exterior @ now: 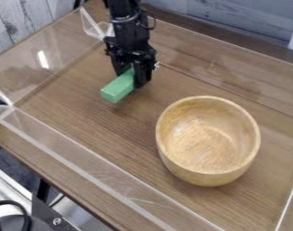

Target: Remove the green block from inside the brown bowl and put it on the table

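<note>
The green block (114,89) is outside the bowl, low over the table (77,131) at the upper left. Its far end sits between the black fingers of my gripper (135,79), which points straight down and is shut on it. The block's near end slopes down toward the tabletop; I cannot tell whether it touches. The brown bowl (199,171) stands upright and empty at the lower right, well apart from the gripper and block.
Low clear acrylic walls (41,56) edge the wood-grain table on all sides. The arm (122,18) comes down from the top of the view. A wide stretch of tabletop lies between the block and the front wall.
</note>
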`<state>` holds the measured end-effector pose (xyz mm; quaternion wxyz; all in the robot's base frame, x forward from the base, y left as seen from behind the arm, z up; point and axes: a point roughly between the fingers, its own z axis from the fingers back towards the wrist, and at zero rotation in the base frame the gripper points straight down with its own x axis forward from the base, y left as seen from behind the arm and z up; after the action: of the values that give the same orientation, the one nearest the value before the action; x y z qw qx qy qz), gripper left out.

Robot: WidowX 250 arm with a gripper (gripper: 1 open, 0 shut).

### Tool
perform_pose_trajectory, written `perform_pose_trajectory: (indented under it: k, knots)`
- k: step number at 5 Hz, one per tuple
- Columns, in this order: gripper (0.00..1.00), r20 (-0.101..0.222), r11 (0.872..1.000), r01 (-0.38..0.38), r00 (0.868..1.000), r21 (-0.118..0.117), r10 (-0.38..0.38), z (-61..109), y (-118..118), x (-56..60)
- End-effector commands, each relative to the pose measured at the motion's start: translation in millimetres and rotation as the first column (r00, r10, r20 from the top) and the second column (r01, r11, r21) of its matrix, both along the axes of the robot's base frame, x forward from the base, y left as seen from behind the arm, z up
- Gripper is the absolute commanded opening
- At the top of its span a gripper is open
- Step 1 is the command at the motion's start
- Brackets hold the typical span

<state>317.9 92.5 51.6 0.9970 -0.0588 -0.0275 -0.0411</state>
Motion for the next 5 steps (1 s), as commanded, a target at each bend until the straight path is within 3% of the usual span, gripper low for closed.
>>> perform_pose_trajectory:
  k: [1,2,3,4,5]
  knots:
    - [0.0,0.096,1.0,0.0,0.995,0.001,0.0,18.5,5.3,19.0]
    - [0.0,0.094,0.999,-0.016,0.995,-0.037,0.019,0.9,12.7,30.8]
    - [0.0,0.106,1.0,-0.002,0.994,0.002,0.002,1.0,6.0,26.9]
    - [1.0,0.116,0.999,0.005,0.993,0.033,-0.009,6.9,-2.1,20.5]
    - [1.0,0.131,1.0,-0.003,0.991,0.028,-0.001,44.0,-6.3,14.2]
